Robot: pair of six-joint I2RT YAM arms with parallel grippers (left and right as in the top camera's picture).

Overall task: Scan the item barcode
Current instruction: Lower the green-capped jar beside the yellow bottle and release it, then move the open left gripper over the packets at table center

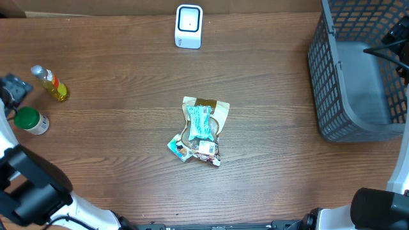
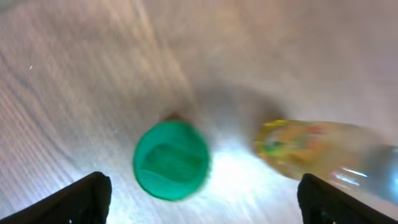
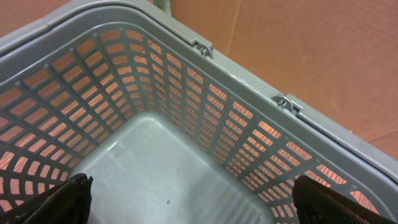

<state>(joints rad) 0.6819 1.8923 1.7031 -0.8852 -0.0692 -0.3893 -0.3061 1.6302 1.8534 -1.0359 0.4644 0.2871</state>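
1 white boxy barcode scanner (image 1: pixel 188 26), far edge. 1 pile of crinkly snack packets (image 1: pixel 201 128), roughly three, mid-table, print unreadable. 1 green-lidded jar (image 1: pixel 30 120), 1 yellow-liquid bottle (image 1: pixel 51 84), 1 grey mesh plastic basket (image 1: pixel 323 83). Left gripper (image 2: pixel 202 198) wide above jar; right gripper (image 3: pixel 202 199) wide over basket; both empty.

The top camera hangs high over the counter (image 1: pixel 128 134) and looks straight down, so it sees the whole top from far away. The left wrist camera is close to the counter. It looks down past the left tool (image 2: pixel 208 198) at a green lid (image 2: pixel 171 160) and a yellow bottle (image 2: pixel 311 149), and its picture is blurry. The top view shows both at its left edge. The right wrist camera looks down past the right tool (image 3: pixel 199 202) into the grey basket (image 3: pixel 186 74) from close by. The top view has that basket at its right edge.
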